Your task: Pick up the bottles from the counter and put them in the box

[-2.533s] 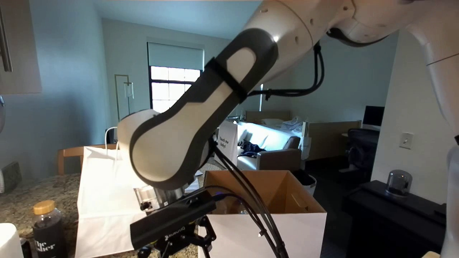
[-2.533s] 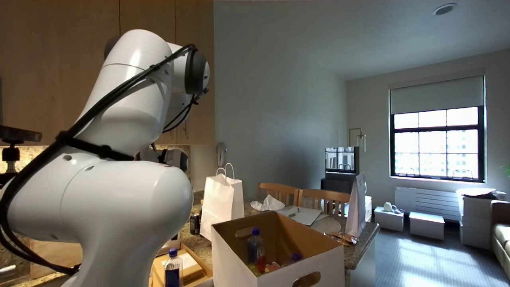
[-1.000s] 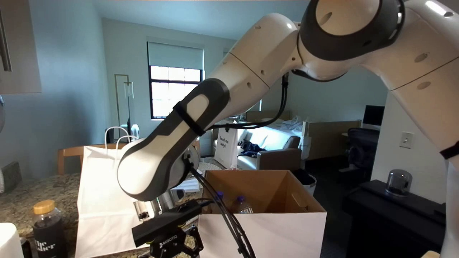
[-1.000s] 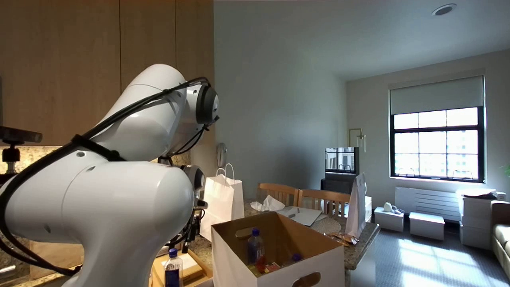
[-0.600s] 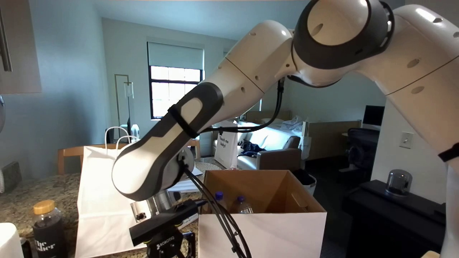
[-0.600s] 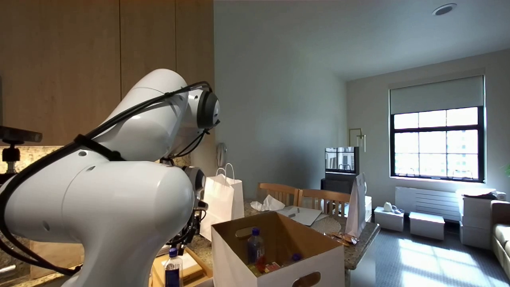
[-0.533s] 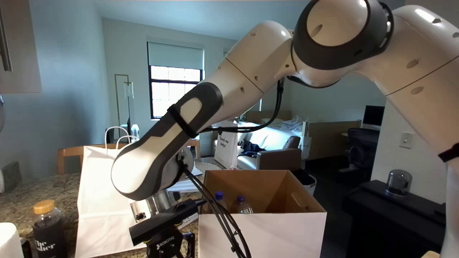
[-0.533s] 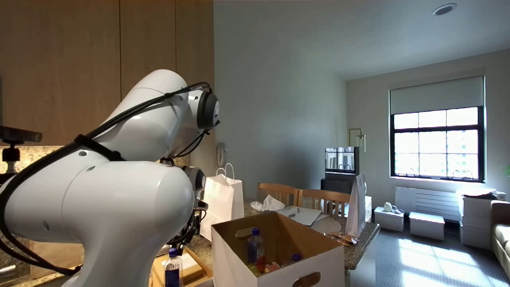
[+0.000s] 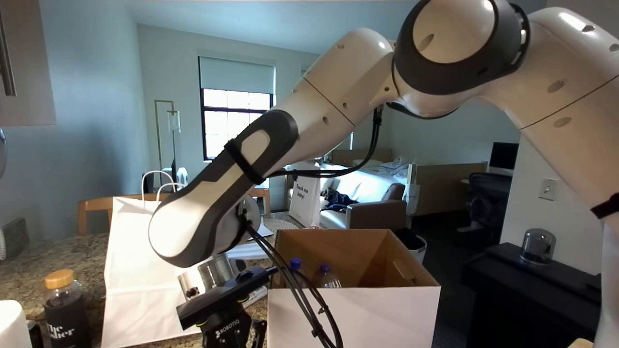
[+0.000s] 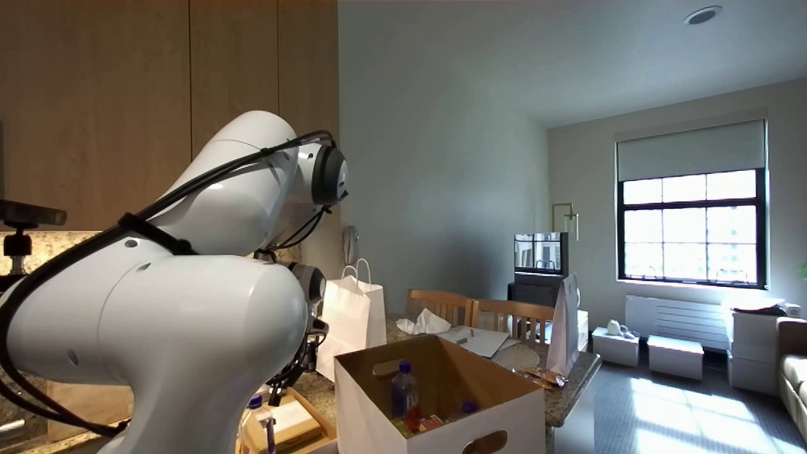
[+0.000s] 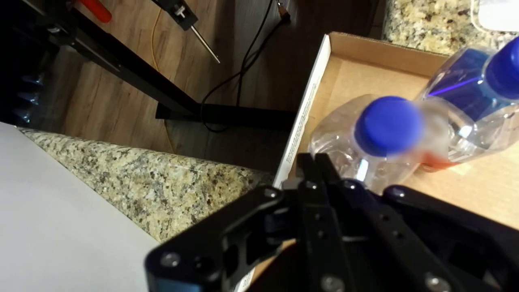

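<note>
Having shifted, a bottle (image 11: pixel 379 132) flanks the closed hand (image 11: pixel 314 157).

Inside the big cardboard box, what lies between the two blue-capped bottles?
In an exterior view, a small, partly red item shows low in the box, between the two bottles; it is too small to identify.

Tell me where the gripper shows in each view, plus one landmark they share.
Wrist view: the gripper fills the bottom, centre to right.
In an exterior view: cut by the bottom edge, left of the cardboard box.
In an exterior view: lower left of centre, left of the white paper bag, partly hidden.
Shared landmark: the speckled counter, in all three.
</note>
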Robot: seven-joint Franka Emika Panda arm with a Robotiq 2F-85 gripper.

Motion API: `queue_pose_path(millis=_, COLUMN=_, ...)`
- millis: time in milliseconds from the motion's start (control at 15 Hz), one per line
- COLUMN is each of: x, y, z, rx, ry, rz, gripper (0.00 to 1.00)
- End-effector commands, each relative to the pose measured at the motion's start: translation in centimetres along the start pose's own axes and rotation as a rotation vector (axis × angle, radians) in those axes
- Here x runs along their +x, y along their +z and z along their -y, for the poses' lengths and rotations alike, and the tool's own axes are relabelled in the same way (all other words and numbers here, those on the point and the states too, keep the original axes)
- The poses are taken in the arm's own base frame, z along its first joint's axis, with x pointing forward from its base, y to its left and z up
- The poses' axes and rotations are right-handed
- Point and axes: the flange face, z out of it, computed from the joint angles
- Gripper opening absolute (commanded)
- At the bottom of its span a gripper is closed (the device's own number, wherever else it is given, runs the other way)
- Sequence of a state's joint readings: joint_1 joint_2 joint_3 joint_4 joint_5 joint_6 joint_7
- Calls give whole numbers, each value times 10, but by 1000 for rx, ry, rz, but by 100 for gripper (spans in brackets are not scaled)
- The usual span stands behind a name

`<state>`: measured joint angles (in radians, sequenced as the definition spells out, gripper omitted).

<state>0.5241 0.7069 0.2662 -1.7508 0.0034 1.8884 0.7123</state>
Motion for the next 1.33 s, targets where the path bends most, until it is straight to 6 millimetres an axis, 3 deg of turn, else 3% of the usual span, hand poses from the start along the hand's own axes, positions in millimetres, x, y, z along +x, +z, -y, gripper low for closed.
queue_pose_path(millis=0, x=-6, y=-4, z=-2, rx=4, ry=-20, rz=46, gripper=36)
queue_pose_path(millis=600, x=-22, y=-9, z=16, rx=11, ry=-73, rz=36, gripper=94)
queue_pose_path(millis=733, x=-23, y=-10, z=21, rx=10, ry=-90, rz=34, gripper=100)
queue_pose_path(millis=1067, x=-25, y=-5, z=26, rx=-8, ry=-118, rz=45, gripper=99)
queue_pose_path(millis=1133, x=-24, y=-3, z=27, rx=-12, ry=-125, rz=51, gripper=74)
queue_pose_path(millis=1267, x=-21, y=1, z=28, rx=-21, ry=-131, rz=63, gripper=71)
